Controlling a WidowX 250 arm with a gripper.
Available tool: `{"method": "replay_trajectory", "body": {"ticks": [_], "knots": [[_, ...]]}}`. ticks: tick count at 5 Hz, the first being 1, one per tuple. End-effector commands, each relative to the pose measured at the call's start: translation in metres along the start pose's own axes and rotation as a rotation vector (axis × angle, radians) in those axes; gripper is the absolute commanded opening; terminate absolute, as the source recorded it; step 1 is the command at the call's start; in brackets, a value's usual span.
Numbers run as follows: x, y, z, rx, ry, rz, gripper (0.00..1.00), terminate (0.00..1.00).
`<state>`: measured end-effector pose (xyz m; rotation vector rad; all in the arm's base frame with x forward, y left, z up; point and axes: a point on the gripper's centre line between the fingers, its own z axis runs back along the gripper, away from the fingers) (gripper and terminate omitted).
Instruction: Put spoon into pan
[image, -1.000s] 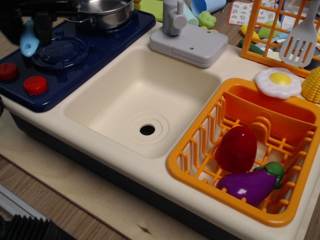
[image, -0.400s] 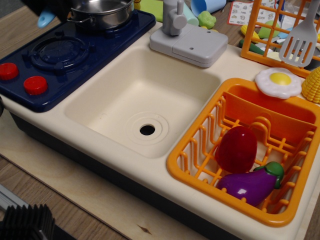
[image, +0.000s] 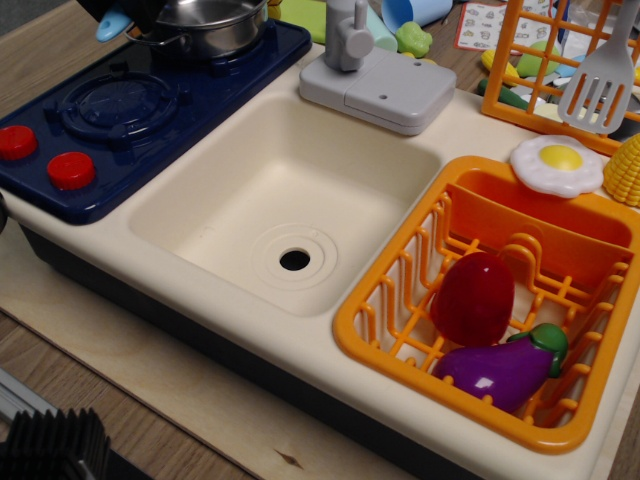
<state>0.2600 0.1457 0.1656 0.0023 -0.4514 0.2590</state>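
Observation:
The shiny steel pan stands on the back burner of the dark blue toy stove, at the top left edge of the view. My dark gripper is mostly cut off by the top edge, just left of the pan. The light blue end of the spoon hangs from it, held in the air beside the pan's left handle. The rest of the spoon is hidden by the gripper.
A cream sink basin lies in the middle with a grey faucet behind it. An orange dish rack at the right holds an eggplant and a red piece. A fried egg, a grey spatula and a light blue cup lie further back.
My gripper has moved with the spoon from above the front burner up and to the right, to the left side of the pan. Nothing else on the toy kitchen has moved.

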Motion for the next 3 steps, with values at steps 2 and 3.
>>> {"method": "replay_trajectory", "body": {"ticks": [2, 3], "knots": [[0.0067, 0.0001, 0.0105, 0.009, -0.045, -0.021, 1.0, 0.0], [0.0067, 0.0001, 0.0105, 0.009, -0.045, -0.021, 1.0, 1.0]]}}
